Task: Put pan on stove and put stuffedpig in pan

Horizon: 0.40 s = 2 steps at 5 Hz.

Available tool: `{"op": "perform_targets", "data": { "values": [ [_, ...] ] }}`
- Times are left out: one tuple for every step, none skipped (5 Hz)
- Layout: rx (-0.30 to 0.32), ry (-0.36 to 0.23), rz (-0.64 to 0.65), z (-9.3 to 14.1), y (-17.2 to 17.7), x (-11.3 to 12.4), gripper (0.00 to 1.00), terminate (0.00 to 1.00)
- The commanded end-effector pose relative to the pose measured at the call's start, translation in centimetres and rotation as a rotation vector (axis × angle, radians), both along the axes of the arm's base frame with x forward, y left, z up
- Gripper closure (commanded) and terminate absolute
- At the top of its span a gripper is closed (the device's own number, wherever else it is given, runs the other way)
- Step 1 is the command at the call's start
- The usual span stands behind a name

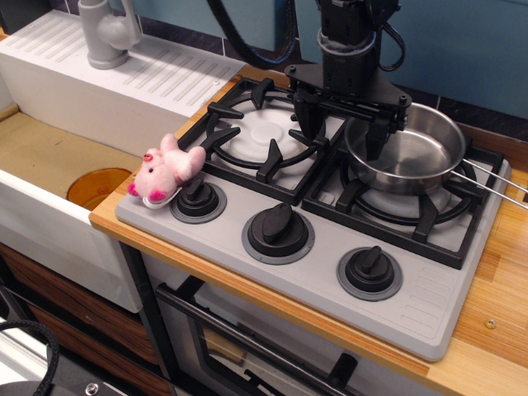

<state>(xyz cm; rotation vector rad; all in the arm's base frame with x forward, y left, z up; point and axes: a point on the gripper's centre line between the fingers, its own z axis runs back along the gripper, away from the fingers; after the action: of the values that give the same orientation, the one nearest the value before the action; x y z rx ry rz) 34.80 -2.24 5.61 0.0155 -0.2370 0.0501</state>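
The shiny steel pan (pixel 412 153) sits on the right burner of the grey stove (pixel 330 272), its wire handle pointing right. My gripper (pixel 341 134) is open and hangs over the pan's left rim, one finger outside above the grates, the other over the inside of the pan. It holds nothing. The pink stuffedpig (pixel 163 171) lies at the stove's front left corner, leaning on the left knob (pixel 198 198), well left of the gripper.
The left burner (pixel 264 132) is bare. A white sink (pixel 49 157) with a grey faucet (pixel 107 33) and an orange bowl lies to the left. Wooden counter (pixel 495 297) runs along the right. Blue wall behind.
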Motion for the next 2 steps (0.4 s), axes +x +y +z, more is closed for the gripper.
{"op": "perform_targets", "data": {
  "values": [
    [-0.030, -0.090, -0.018, 0.37, -0.12, 1.16, 0.00, 0.00],
    [-0.039, -0.110, -0.030, 0.00, 0.09, 1.80, 1.00, 0.00]
  ]
}}
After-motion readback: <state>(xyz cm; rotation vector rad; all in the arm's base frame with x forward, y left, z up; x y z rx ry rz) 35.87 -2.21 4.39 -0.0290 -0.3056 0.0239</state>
